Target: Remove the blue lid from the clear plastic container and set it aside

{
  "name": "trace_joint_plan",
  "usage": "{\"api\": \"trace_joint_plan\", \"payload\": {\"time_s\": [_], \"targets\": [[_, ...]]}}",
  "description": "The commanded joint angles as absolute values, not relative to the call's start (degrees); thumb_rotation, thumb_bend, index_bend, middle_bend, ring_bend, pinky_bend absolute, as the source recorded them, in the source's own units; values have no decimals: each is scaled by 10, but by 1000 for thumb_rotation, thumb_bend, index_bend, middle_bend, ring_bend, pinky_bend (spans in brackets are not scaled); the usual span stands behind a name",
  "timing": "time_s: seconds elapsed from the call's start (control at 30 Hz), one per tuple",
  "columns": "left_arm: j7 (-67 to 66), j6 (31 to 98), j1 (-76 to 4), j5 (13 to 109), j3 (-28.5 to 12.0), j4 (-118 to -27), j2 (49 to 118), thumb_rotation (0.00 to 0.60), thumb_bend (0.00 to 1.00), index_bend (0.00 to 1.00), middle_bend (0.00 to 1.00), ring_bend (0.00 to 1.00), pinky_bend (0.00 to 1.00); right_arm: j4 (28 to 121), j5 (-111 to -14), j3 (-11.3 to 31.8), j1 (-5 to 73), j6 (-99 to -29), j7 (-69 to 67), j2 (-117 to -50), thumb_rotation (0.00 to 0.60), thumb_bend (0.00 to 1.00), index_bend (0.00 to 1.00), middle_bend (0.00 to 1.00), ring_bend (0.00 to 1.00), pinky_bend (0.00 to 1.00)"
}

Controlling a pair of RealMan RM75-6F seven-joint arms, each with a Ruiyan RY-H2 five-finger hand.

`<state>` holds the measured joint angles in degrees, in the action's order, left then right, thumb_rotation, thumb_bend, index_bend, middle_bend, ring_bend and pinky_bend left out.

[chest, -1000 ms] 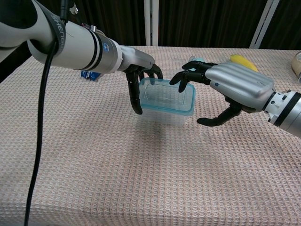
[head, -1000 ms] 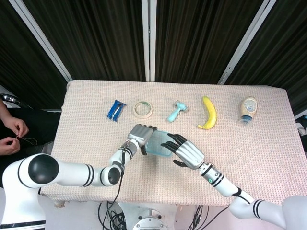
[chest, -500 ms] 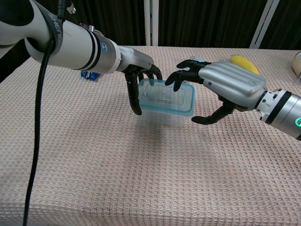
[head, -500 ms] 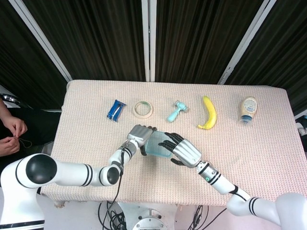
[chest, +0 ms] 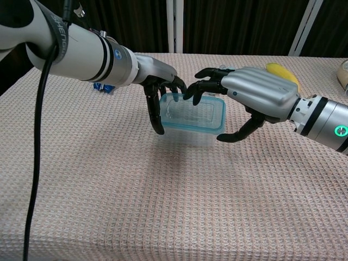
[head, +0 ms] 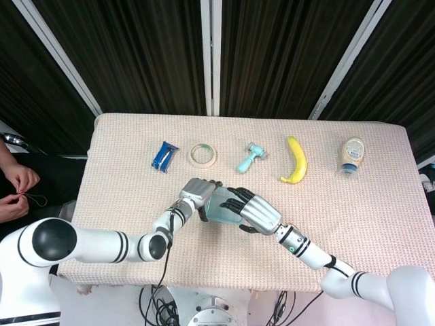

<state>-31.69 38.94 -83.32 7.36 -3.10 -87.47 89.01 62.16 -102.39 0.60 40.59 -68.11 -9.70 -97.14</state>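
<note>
The clear plastic container point(chest: 185, 133) with its blue lid point(chest: 191, 113) stands on the table near the front middle; the lid point(head: 216, 208) is on it. My left hand point(chest: 161, 87) grips the container's left end, thumb down the near side and fingers over the far rim. My right hand point(chest: 254, 97) arches over the lid from the right with fingers spread, fingertips point(chest: 191, 92) near the far rim and thumb hanging off the right end. It holds nothing. In the head view the left hand point(head: 196, 192) and right hand point(head: 250, 210) flank the container and hide most of it.
Along the far side lie a blue packet point(head: 164, 156), a tape roll point(head: 202, 155), a teal tool point(head: 249, 158), a banana point(head: 295, 160) and a sauce bottle point(head: 352, 155). A person's hands point(head: 17, 187) show past the table's left edge.
My right hand has moved slightly left, a little further over the lid. The left hand and the container have stayed put.
</note>
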Motion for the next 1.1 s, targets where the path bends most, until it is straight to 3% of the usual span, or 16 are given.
{"api": "trace_joint_plan", "payload": {"time_s": [0.03,0.4,1.1], "targets": [[-312,383,-832,81,-29,-872,889,600,0,191,285,178,211,618,-1030,1,417,-677,-105,-965,600,87,236,286,70,184],[-316,400,-836,103,-15,-867,900,600,0,191,281,178,209,624,-1021,0,424,-684,-114,-957,600,83,250,288,70,185],[-325,423,-834,103,-15,-868,911,600,0,191,281,178,209,640,-1004,-7,420,-696,-145,-953,600,201,292,291,102,187]]}}
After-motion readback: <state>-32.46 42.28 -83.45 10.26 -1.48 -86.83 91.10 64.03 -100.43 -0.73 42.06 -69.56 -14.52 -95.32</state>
